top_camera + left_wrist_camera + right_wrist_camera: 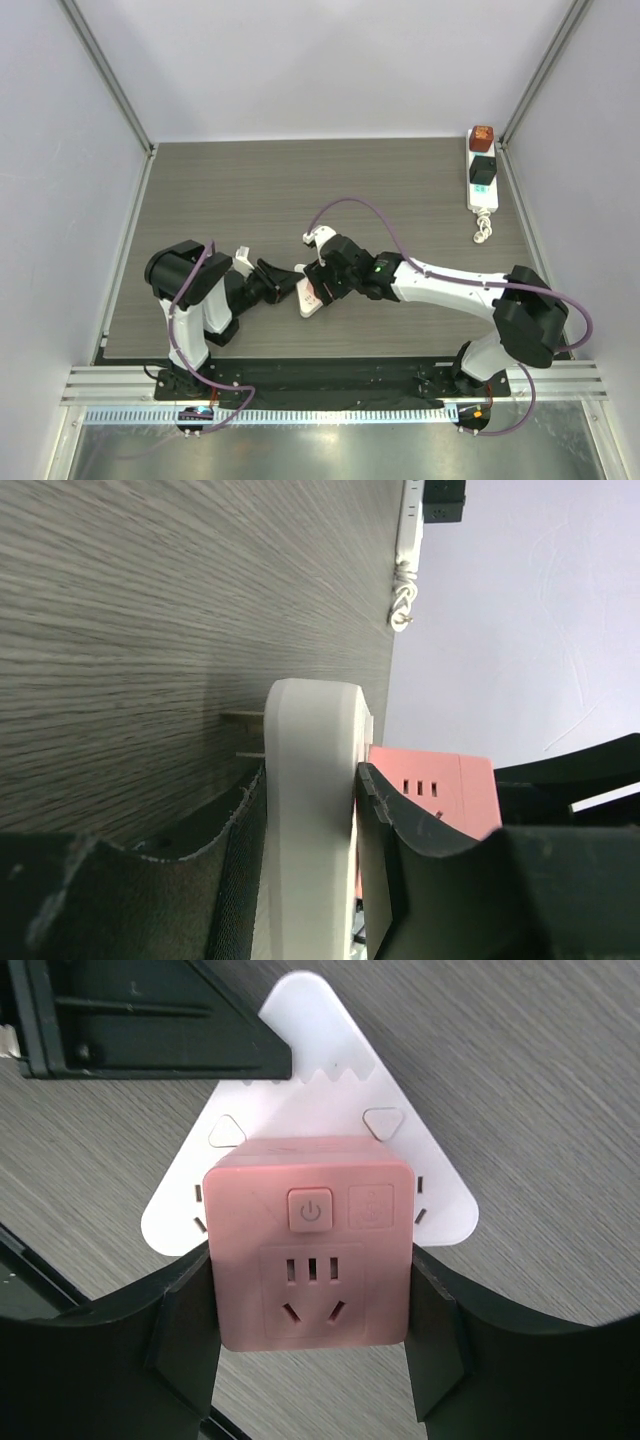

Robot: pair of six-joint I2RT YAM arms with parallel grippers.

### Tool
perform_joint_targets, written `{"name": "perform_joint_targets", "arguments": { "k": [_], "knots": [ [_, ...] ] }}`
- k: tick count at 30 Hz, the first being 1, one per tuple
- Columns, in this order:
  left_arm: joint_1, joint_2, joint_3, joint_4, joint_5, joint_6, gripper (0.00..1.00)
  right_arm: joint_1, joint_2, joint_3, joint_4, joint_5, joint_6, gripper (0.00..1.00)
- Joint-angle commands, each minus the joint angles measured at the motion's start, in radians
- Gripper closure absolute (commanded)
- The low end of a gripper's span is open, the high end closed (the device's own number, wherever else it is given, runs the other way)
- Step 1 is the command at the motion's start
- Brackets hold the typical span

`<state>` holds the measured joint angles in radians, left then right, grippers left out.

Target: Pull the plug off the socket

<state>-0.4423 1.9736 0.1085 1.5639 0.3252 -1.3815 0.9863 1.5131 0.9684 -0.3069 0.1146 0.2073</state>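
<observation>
A pink cube plug [310, 1250] with a power button sits on a white triangular socket [330, 1030]. My right gripper [310, 1330] is shut on the plug, one pad pressed against each side. My left gripper [310, 880] is shut on the socket [310, 810], clamping it edge-on, with the pink plug [440, 785] just beyond the right finger. In the top view both grippers meet at the table's near middle, left [296, 284] and right [318, 288]. Another socket [483, 178], a long white strip, lies at the far right, apart from both grippers.
A brown block [483, 136] and a black block [483, 171] sit on the long strip, and its knotted white cord [483, 230] trails toward me. The strip [410, 520] and cord [402, 600] also show in the left wrist view. Metal frame posts stand at the table's corners.
</observation>
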Motion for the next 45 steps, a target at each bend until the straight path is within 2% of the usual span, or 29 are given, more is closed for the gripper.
{"name": "perform_joint_targets", "arguments": {
  "k": [1, 4, 9, 13, 15, 18, 21, 25, 28, 32, 37, 38, 39, 41, 43, 45],
  "knots": [
    [0.005, 0.077, -0.081, -0.122, -0.182, 0.122, 1.00, -0.018, -0.157, 0.042, 0.104, 0.008, 0.046, 0.99],
    [0.001, 0.054, -0.089, -0.137, -0.202, 0.125, 1.00, -0.024, -0.157, 0.053, 0.098, -0.003, 0.038, 0.99],
    [-0.024, 0.019, -0.095, -0.137, -0.219, 0.145, 1.00, -0.109, -0.120, 0.049, 0.081, -0.183, 0.061, 0.99],
    [-0.061, -0.041, -0.101, -0.160, -0.261, 0.165, 1.00, -0.153, -0.103, 0.065, 0.060, -0.225, 0.125, 0.99],
    [-0.081, -0.071, -0.098, -0.220, -0.290, 0.168, 1.00, -0.178, -0.096, 0.073, 0.058, -0.269, 0.168, 0.99],
    [-0.096, -0.139, -0.087, -0.310, -0.311, 0.185, 1.00, -0.196, -0.091, 0.088, 0.023, -0.256, 0.181, 0.99],
    [-0.116, -0.197, -0.078, -0.388, -0.349, 0.199, 1.00, -0.245, -0.085, 0.078, 0.011, -0.325, 0.218, 0.99],
    [-0.137, -0.243, -0.067, -0.449, -0.376, 0.211, 1.00, -0.247, -0.071, 0.056, -0.006, -0.297, 0.233, 0.99],
    [-0.154, -0.265, -0.059, -0.487, -0.402, 0.208, 1.00, -0.236, -0.083, 0.058, -0.040, -0.179, 0.225, 0.99],
    [-0.167, -0.288, -0.055, -0.519, -0.417, 0.213, 1.00, -0.163, -0.111, 0.079, -0.121, 0.141, 0.140, 0.99],
    [-0.174, -0.314, -0.041, -0.571, -0.428, 0.223, 1.00, -0.170, -0.088, 0.070, -0.110, 0.051, 0.161, 0.99],
    [-0.179, -0.318, -0.040, -0.574, -0.431, 0.225, 1.00, -0.181, -0.090, 0.053, -0.094, 0.005, 0.178, 0.99],
    [-0.180, -0.320, -0.040, -0.576, -0.434, 0.225, 1.00, -0.207, -0.099, 0.038, -0.069, -0.133, 0.232, 0.99],
    [-0.188, -0.331, -0.036, -0.585, -0.440, 0.226, 1.00, -0.268, -0.111, -0.006, 0.020, -0.260, 0.280, 0.99],
    [-0.191, -0.340, -0.033, -0.611, -0.446, 0.229, 1.00, -0.290, -0.120, -0.014, 0.035, -0.306, 0.308, 0.99],
    [-0.193, -0.352, -0.032, -0.628, -0.452, 0.234, 1.00, -0.294, -0.132, -0.019, 0.032, -0.280, 0.297, 0.99]
  ]
}}
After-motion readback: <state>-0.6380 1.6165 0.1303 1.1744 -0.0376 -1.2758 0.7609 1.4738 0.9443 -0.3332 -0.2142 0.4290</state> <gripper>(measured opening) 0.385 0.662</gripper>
